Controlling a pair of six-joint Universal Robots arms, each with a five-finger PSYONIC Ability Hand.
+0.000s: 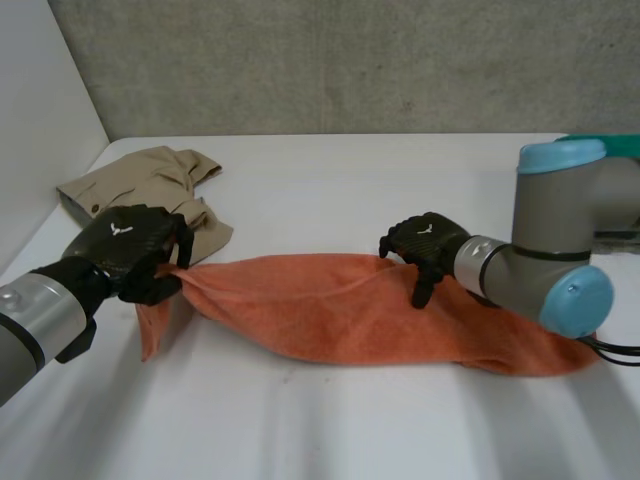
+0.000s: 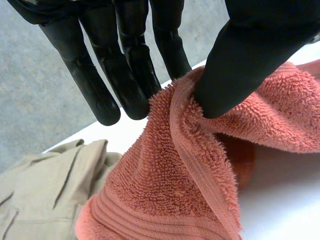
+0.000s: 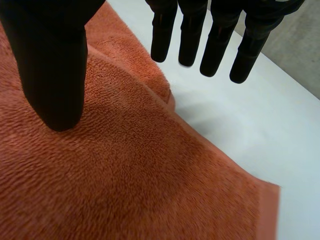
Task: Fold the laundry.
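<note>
Pieces of laundry lie on the white counter [image 1: 350,180], among them one orange towel [image 1: 350,310] stretched across its middle, and one beige garment [image 1: 150,185] near the far left corner. The left hand [image 1: 130,250] pinches the towel's left end between thumb and fingers. The right hand [image 1: 425,245] is released, fingers straight, at the towel's far edge.

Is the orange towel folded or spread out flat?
Neither: the towel lies bunched in a long, rumpled strip, one end pinched and lifted by the left hand.

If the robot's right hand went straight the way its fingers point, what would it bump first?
Probably the orange towel, near its edge; the right hand hangs above it.
</note>
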